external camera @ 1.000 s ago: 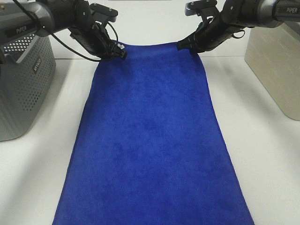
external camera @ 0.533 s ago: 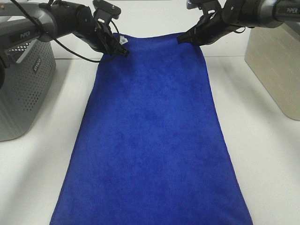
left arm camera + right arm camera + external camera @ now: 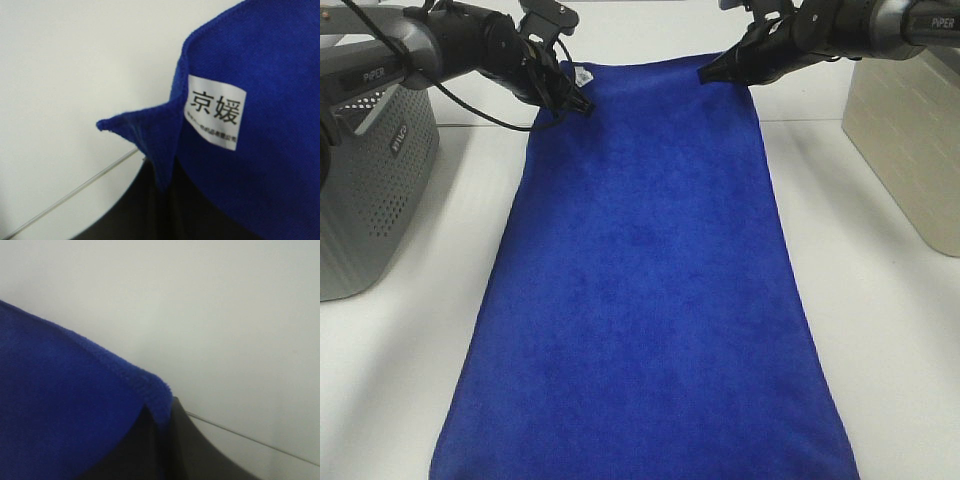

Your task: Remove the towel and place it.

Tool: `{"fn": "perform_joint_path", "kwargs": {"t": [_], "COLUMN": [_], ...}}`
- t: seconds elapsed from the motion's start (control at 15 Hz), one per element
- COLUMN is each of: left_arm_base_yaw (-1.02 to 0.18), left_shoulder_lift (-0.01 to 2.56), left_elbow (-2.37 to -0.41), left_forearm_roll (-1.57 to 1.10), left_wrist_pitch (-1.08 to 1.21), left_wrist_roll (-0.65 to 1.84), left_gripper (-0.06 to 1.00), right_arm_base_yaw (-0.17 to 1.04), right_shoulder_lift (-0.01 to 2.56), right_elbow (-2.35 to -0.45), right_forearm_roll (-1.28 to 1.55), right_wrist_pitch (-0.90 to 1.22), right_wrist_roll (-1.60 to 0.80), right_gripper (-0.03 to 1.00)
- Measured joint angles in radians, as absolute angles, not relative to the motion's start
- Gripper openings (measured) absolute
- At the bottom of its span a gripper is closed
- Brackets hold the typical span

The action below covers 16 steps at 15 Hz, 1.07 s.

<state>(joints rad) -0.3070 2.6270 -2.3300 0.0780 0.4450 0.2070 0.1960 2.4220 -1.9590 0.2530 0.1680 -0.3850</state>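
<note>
the towel (image 3: 645,290) lay spread lengthwise down the middle of the white bench (image 3: 880,330), its near end running past the near edge of the high view and its body narrowing toward the far edge. its plush blue surface was flat on the bench over most of its length. off to the left side of the bench stood a grey perforated basket (image 3: 370,190), and at the right side a beige bin (image 3: 910,140), both well apart from the cloth. at the far end the two far corners were raised off the bench. the left gripper (image 3: 575,100) was clamped on the far left corner, where a small white tag (image 3: 216,111) with printed characters sat just beside the stitched edge; the wrist view showed the cloth pinched between dark fingers (image 3: 150,210). the right gripper (image 3: 712,74) was closed on the far right corner, the hem tucked between its dark pads (image 3: 200,450).
</note>
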Motion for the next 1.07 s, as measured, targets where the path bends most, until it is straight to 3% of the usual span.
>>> {"fn": "perform_joint_path", "kwargs": {"t": [1.07], "left_arm_base_yaw": [-0.307], "left_shoulder_lift": [2.727], "left_elbow": [-2.33], "left_forearm_roll": [0.106], "left_wrist_pitch": [0.341], "left_wrist_roll": [0.207], "left_gripper": [0.0], "right_arm_base_yaw": [0.196], "right_shoulder_lift": [2.534], "right_elbow": [-1.965], "right_forearm_roll": [0.251], "right_wrist_pitch": [0.085], "right_wrist_roll": [-0.392], "right_gripper": [0.02]}}
